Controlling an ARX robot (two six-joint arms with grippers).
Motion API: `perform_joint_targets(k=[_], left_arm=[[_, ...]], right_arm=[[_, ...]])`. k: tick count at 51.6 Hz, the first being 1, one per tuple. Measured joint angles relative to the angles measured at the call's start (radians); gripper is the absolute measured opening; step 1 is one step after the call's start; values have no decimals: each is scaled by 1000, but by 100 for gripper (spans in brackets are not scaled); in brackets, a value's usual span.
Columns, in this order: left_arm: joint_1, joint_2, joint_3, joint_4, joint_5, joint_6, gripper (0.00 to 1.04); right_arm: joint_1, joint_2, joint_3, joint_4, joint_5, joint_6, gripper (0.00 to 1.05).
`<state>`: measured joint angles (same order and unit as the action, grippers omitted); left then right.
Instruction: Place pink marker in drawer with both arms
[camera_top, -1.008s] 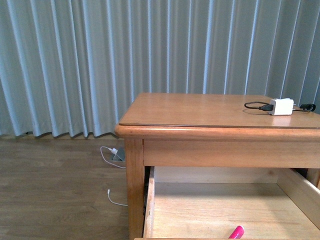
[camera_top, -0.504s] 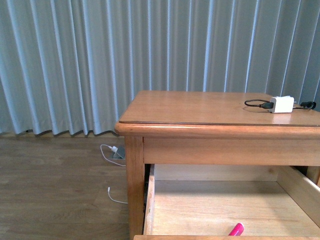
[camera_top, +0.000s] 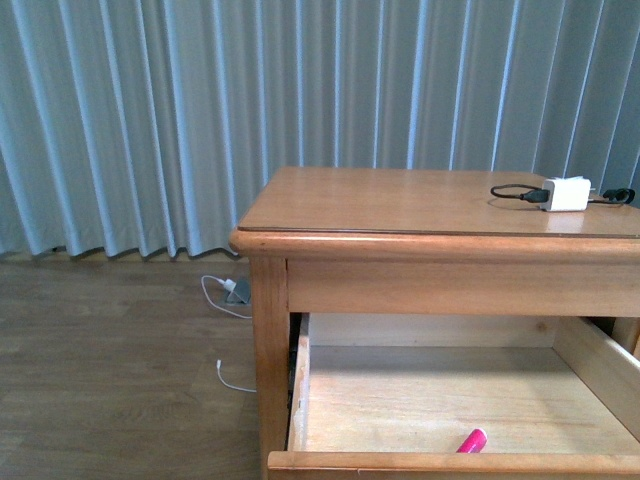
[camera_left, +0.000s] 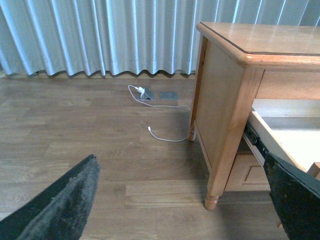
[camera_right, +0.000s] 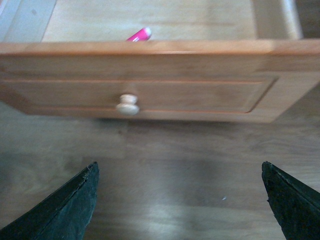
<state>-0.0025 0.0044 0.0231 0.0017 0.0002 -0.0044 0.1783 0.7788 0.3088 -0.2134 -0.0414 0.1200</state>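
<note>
Now, with the marker (camera_top: 472, 441) lying in the open drawer (camera_top: 430, 463) just behind its front, and the left gripper (camera_left: 180, 157) and right gripper (camera_right: 178, 166) both spread and empty, you risk skewing and jamming the drawer if you shove it off-centre, away from the knob (camera_right: 127, 104).

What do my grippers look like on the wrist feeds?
Only fingers show: the left fingers and right fingers are black, tapering wedges with a dull, grainy surface. No cables, markings or arm links are visible; the front view shows neither arm.
</note>
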Motion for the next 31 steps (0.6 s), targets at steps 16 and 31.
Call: perform_joint_targets(k=[16,31], left_arm=[[0,0,0,0,0,0,99],[0,0,0,0,0,0,99]], right_arm=[[8,513,206,148,-18,60,96],[29,789,317,333,80,69,96]])
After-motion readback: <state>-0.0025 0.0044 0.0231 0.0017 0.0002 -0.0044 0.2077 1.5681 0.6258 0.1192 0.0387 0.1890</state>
